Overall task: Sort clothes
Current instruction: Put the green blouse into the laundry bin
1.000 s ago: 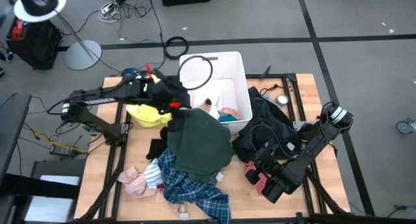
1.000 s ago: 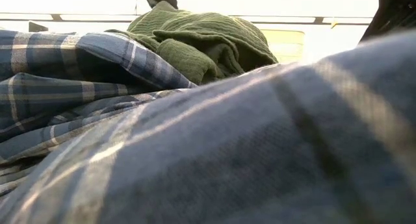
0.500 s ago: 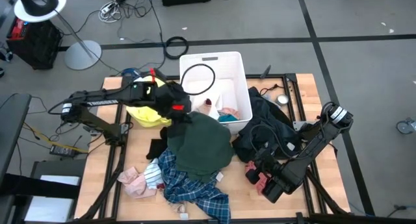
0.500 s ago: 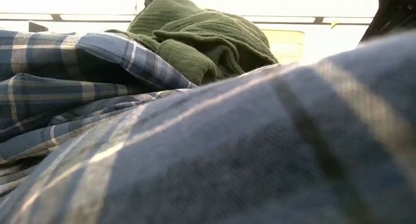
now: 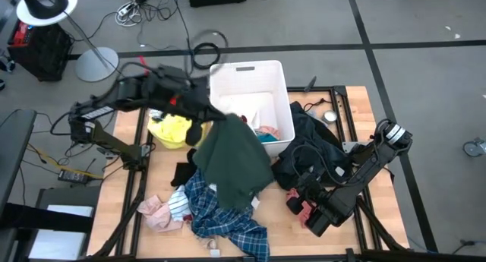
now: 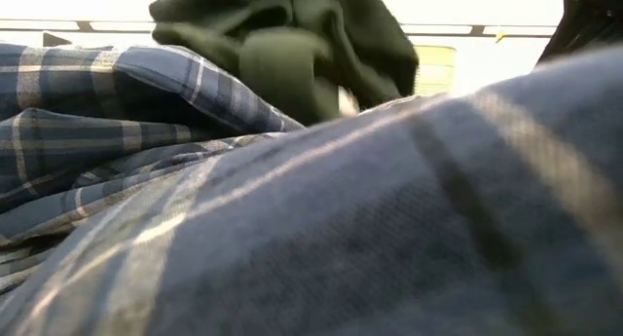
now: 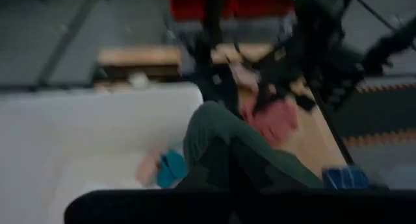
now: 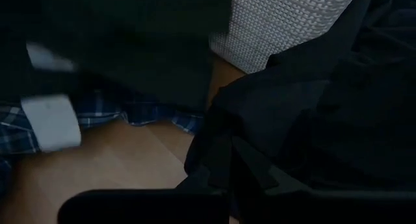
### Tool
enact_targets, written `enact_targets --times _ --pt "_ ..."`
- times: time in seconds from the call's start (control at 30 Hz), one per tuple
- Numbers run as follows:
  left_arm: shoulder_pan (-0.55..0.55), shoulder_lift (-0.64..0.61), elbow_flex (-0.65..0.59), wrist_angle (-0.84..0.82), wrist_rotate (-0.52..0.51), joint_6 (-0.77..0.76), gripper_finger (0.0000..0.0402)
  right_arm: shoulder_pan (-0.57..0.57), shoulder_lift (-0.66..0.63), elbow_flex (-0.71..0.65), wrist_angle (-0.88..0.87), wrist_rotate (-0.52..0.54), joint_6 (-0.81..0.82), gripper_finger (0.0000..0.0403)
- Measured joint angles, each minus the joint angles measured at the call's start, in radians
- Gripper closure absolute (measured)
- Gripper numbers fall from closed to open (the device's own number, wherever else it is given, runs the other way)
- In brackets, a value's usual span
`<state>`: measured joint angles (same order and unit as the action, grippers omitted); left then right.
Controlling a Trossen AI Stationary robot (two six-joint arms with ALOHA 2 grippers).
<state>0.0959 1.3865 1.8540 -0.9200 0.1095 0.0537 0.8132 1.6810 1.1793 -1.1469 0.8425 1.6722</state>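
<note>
My left gripper [image 5: 202, 116] is raised beside the white basket [image 5: 267, 71], shut on a dark green garment [image 5: 231, 162]. The garment also shows lifted in the low view [image 6: 292, 34]. Beneath it lies a blue plaid shirt [image 5: 222, 216], with a yellow piece [image 5: 170, 130] to the left and a pink piece [image 5: 156, 213] at the near left. My right gripper [image 5: 315, 214] rests shut near the table's front right, beside a maroon piece [image 5: 298, 205] and a black garment [image 5: 311, 152]. My left gripper pinches the dark green garment's far upper part [image 7: 224, 160] between its two fingers; one layer or several, I cannot tell. The cloth hangs below the fingers, stretched down toward the table's near side. Its lower end [image 5: 239, 195] lies on the plaid shirt.
The basket holds teal [image 7: 172, 167] and pink pieces. A small black piece [image 5: 182, 173] lies left of the pile. A round metal thing [image 5: 329, 116] sits at the far right of the table. The plaid shirt fills most of the low view [image 6: 292, 229].
My left gripper has shut on the green garment's far part and risen with it, moving almost straight up. The garment's far part has been lifted clear and drawn out. Its near end has stayed on the pile.
</note>
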Motion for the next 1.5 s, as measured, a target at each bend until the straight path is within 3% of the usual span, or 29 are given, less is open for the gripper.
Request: enact_targets --times 0.23,0.8,0.9,1.13,1.23,1.5 --pt "0.016 -0.002 0.119 0.152 -0.125 0.036 0.0401 -0.017 0.0 0.0 0.001 0.019 0.0 0.0399" --pt "0.24 0.065 0.125 0.723 -0.142 0.074 0.0401 -0.078 0.0 0.0 0.074 0.036 -0.111 0.0396" --pt "0.269 0.08 0.125 0.688 -0.142 0.072 0.0401 -0.081 0.0 -0.004 0.081 0.036 -0.112 0.0397" --pt "0.277 0.115 0.122 0.315 -0.141 0.074 0.0401 -0.081 0.0 -0.056 0.138 0.032 -0.112 0.0399" --pt "0.277 0.126 0.06 0.233 -0.129 0.074 0.0401 -0.081 0.001 -0.077 0.165 0.02 -0.112 0.0396" --pt "0.275 0.127 -0.304 0.398 -0.019 0.066 0.0399 -0.081 0.001 -0.078 0.181 0.02 -0.112 0.04"
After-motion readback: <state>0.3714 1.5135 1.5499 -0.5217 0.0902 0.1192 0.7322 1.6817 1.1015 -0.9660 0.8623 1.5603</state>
